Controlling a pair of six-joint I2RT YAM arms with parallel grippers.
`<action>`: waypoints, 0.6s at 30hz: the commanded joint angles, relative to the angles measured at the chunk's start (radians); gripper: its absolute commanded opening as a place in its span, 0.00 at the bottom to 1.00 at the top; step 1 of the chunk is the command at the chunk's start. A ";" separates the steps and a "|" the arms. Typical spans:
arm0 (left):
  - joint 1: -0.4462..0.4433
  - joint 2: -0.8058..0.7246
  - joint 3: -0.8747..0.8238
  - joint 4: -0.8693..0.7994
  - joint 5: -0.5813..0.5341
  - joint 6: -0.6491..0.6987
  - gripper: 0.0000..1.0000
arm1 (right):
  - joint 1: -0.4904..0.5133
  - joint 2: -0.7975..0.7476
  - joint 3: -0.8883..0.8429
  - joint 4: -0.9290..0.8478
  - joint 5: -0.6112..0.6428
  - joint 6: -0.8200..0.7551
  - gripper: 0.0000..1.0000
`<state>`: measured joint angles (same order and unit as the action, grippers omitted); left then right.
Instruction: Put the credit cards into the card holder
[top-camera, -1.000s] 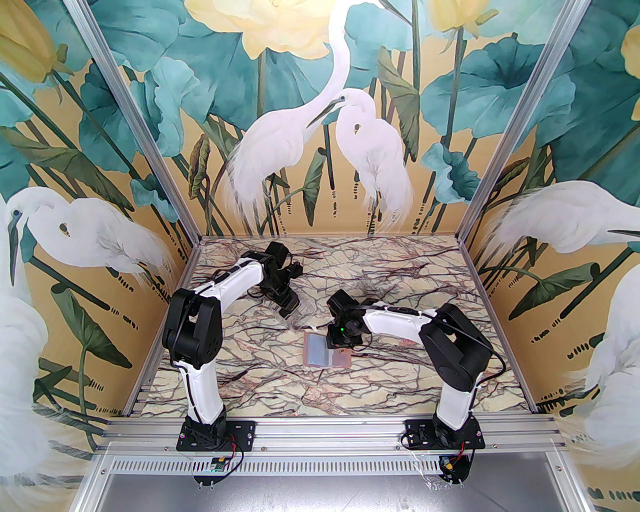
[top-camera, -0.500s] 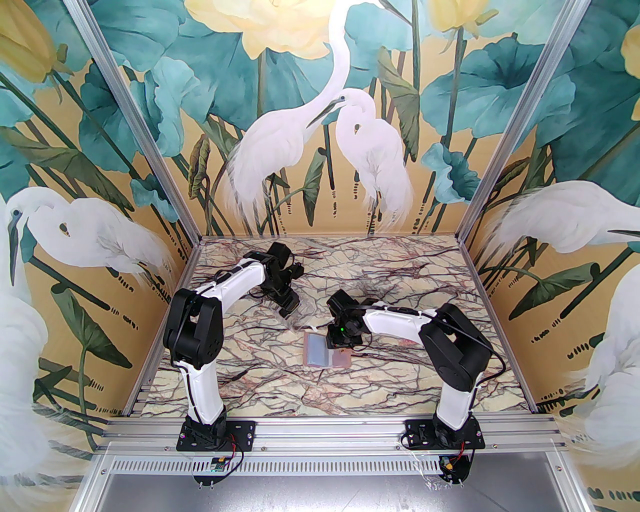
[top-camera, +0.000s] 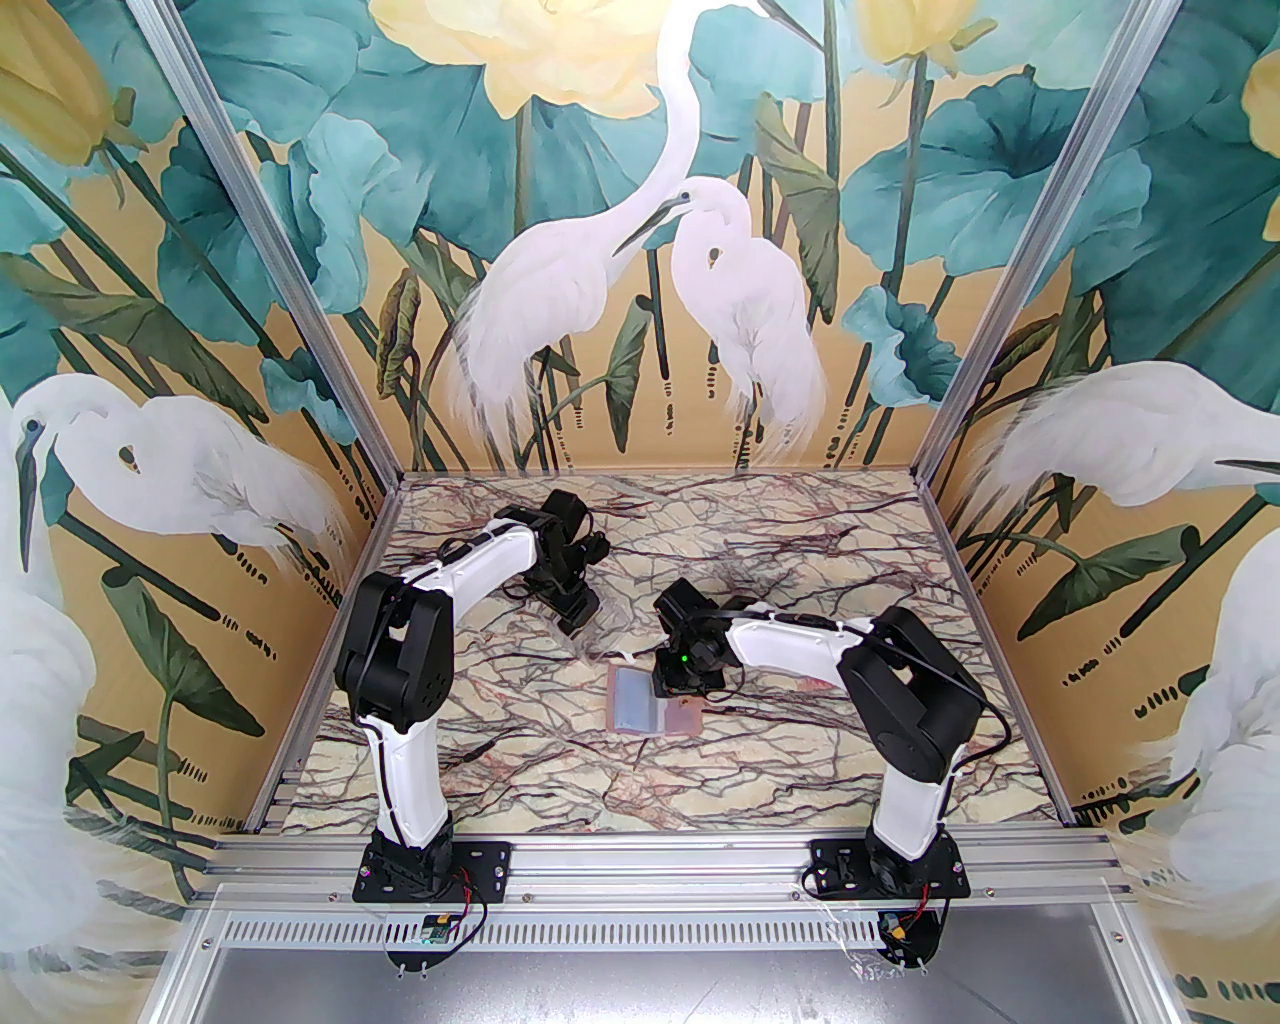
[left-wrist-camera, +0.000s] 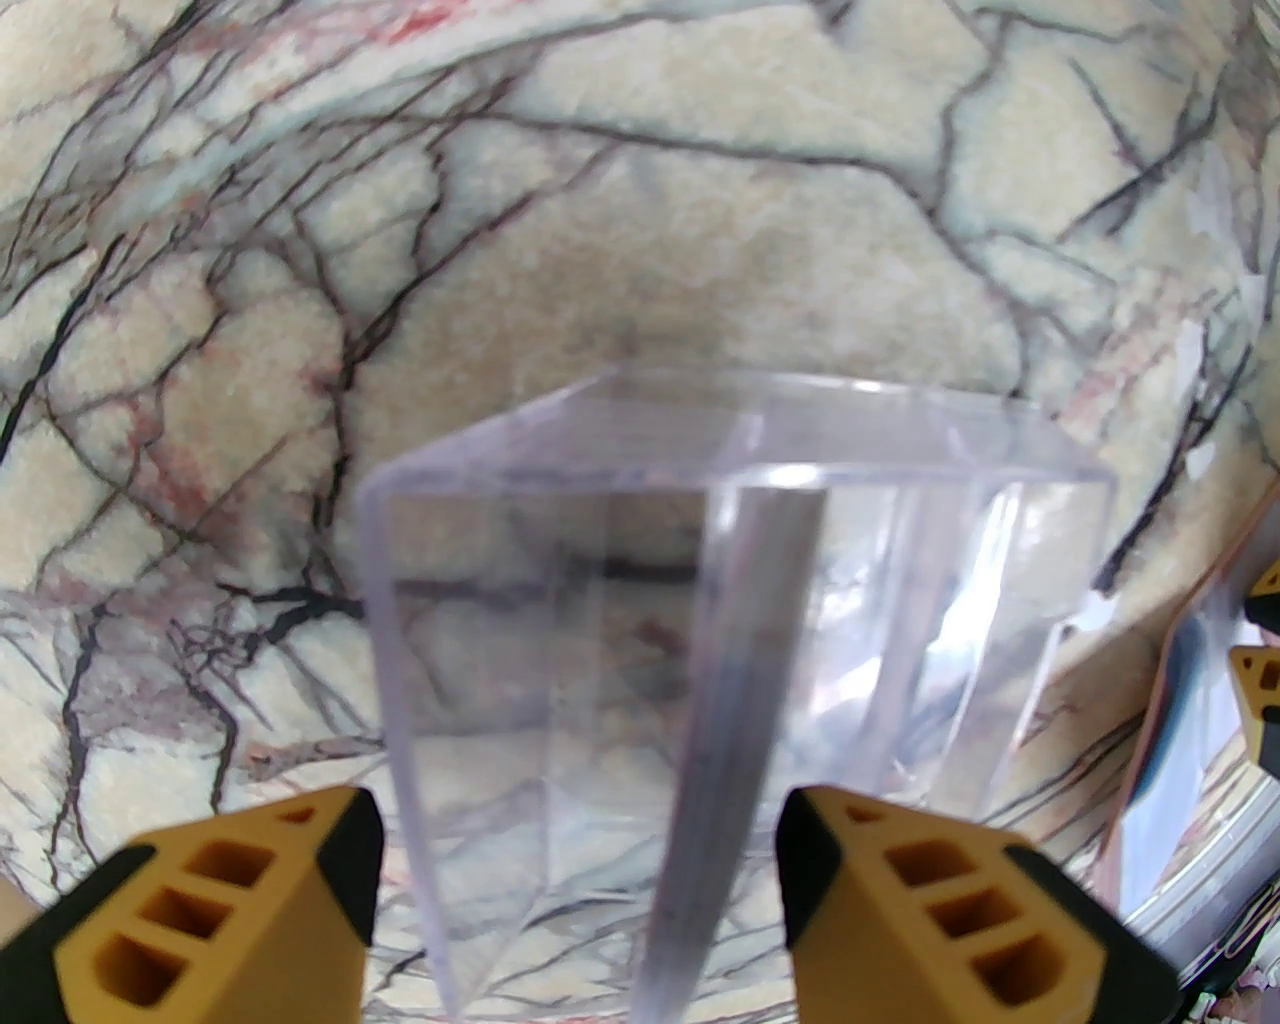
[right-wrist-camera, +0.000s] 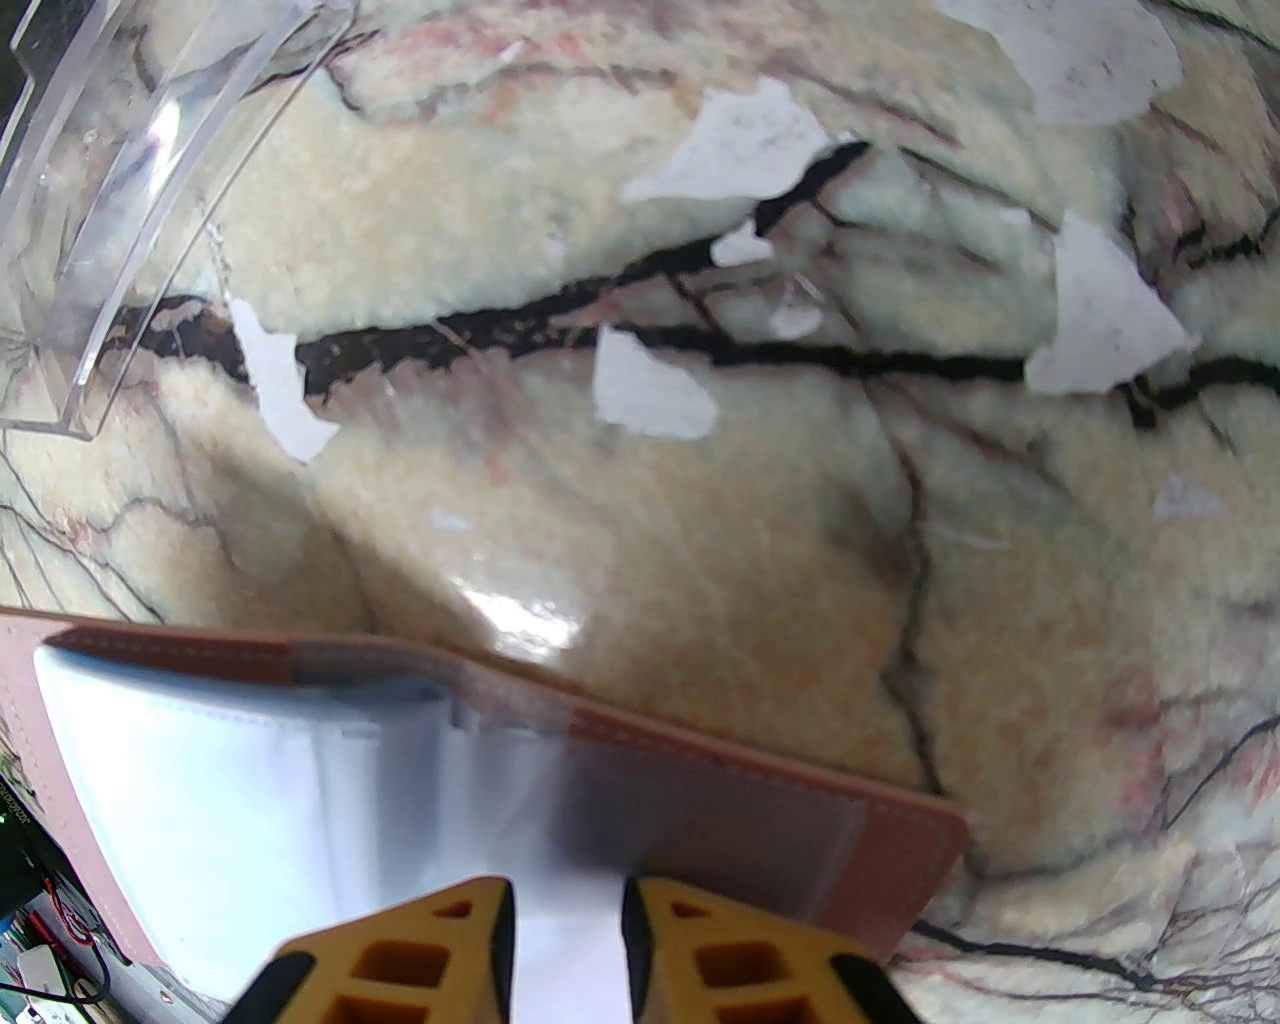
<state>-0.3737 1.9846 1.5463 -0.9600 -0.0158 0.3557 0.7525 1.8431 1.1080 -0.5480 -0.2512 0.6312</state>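
Note:
The card holder (top-camera: 630, 706) lies open on the marble table, pink cover down and pale blue sleeves up. My right gripper (top-camera: 668, 692) sits on its right half. In the right wrist view the fingers (right-wrist-camera: 440, 950) stand close together over the card holder (right-wrist-camera: 800, 790), with a small gap between them. My left gripper (top-camera: 573, 612) hangs open over a small clear plastic box (top-camera: 600, 636). Its yellow fingers (left-wrist-camera: 250, 900) straddle the box (left-wrist-camera: 520, 600). Inside stands a thin dark slab (left-wrist-camera: 735, 640) on edge, apparently the credit cards.
White patches (right-wrist-camera: 650, 390) show where the table's marble film has peeled. The clear box (right-wrist-camera: 100, 200) stands just beyond the holder's far left corner. Painted walls close in the table on three sides, and an aluminium rail (top-camera: 660, 860) runs along the near edge.
The left arm's shoulder and elbow have shifted slightly to the right, with its gripper still over the clear box. The right arm and the card holder have not moved.

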 joint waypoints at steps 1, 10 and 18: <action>-0.009 0.022 -0.008 0.017 -0.060 -0.004 0.70 | 0.002 0.050 -0.009 0.011 0.013 -0.015 0.28; -0.009 -0.004 -0.002 0.030 -0.096 -0.011 0.70 | 0.002 0.053 -0.008 0.011 0.010 -0.016 0.28; -0.010 -0.031 0.003 0.032 -0.119 -0.013 0.69 | 0.002 0.055 -0.008 0.011 0.007 -0.016 0.29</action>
<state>-0.3809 1.9842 1.5463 -0.9440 -0.1013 0.3550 0.7525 1.8439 1.1080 -0.5480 -0.2523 0.6308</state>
